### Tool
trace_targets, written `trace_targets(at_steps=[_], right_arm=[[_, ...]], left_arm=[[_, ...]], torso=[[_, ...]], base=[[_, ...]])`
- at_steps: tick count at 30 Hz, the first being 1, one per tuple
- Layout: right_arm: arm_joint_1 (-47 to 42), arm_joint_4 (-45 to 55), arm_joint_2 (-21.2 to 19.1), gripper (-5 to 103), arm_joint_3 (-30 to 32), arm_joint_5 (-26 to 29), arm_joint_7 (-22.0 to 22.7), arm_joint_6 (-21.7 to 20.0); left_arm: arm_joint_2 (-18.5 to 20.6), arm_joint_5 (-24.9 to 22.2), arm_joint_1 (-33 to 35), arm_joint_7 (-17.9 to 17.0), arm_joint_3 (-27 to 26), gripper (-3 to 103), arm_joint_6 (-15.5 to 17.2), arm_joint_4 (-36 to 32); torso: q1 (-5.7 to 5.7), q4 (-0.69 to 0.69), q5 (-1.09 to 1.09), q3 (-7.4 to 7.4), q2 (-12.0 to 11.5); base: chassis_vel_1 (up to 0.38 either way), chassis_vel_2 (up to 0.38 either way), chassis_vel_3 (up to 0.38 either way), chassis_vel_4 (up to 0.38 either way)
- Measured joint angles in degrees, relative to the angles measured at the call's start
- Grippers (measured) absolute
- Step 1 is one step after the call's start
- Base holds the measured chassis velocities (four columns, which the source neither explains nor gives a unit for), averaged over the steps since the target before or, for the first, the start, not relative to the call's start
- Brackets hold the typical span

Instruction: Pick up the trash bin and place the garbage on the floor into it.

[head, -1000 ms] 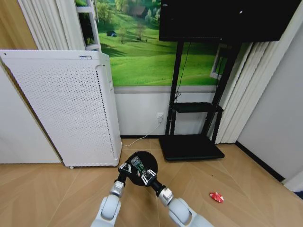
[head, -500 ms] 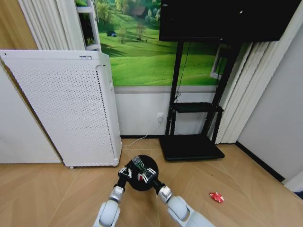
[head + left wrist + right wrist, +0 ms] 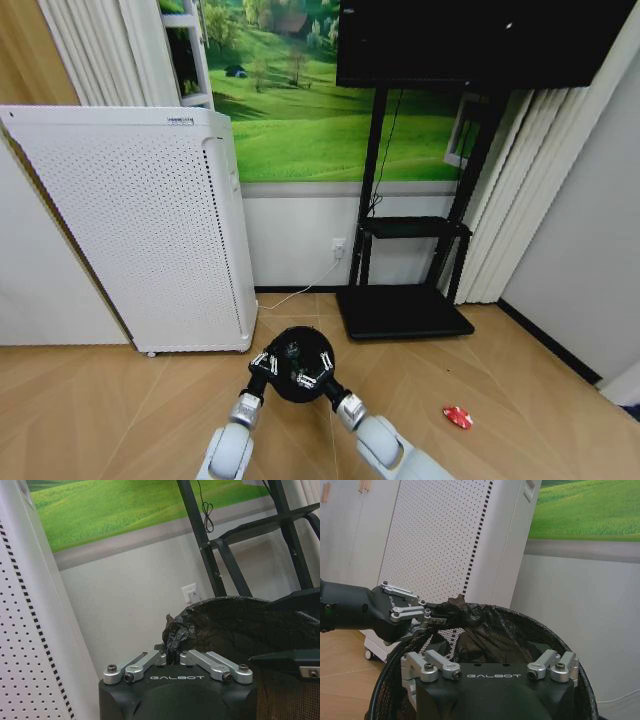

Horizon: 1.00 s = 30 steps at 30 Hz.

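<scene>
As my left fingers (image 3: 172,656) are pinched tight on a bunched fold of the black liner bag (image 3: 176,630) at the rim, I judge the trash bin (image 3: 297,362) to be a light thing: thin mesh walls, a soft plastic liner, and nothing heavy that I can make out inside. It sits low in the middle of the head view, just in front of the white perforated appliance (image 3: 150,220) on the left of the frame and near the foot of the black stand (image 3: 400,310). Whether it rests on the floor or hangs from my grip I cannot tell. My right fingers (image 3: 492,666) are spread apart and hover over the mouth of the bin, grasping nothing, while across the rim in the right wrist view I see my left fingers (image 3: 427,616) on the liner. The mesh looks stiff enough to keep its round shape, but the liner is slick and could slide or tear if it alone bears the load, so the firm wire rim under the fold is the better place to take hold, with the bin kept upright. One flattened red piece of garbage (image 3: 457,416) lies on the wooden floor at the lower right of the head view, well apart from the bin; it looks small and feather-light.
</scene>
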Motion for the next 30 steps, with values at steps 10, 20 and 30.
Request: trace_targets(at_steps=[10, 20, 30], right_arm=[[-4.71, 3.13, -2.47, 100, 10.55, 4.31, 6.45, -5.94], [-11.61, 3.57, -5.28, 100, 24.21, 16.74, 6.67, -11.17], [-12.93, -0.59, -4.01, 100, 31.46, 20.32, 5.28, -14.3]], left_arm=[[2.4, -1.56, 2.58, 0.59, -3.82, 6, -0.2, -4.93], [5.26, -5.78, 7.15, 0.41, -10.44, 6, 0.02, -12.7], [6.31, -9.98, 11.79, 0.46, -18.31, 6, 1.06, -19.66]], torso=[[0.0, 0.01, 0.0, 0.0, 0.0], [0.0, 0.0, 0.0, 0.0, 0.0], [0.0, -0.01, 0.0, -0.01, 0.0]], base=[[0.0, 0.0, 0.0, 0.0], [0.0, 0.0, 0.0, 0.0], [0.0, 0.0, 0.0, 0.0]])
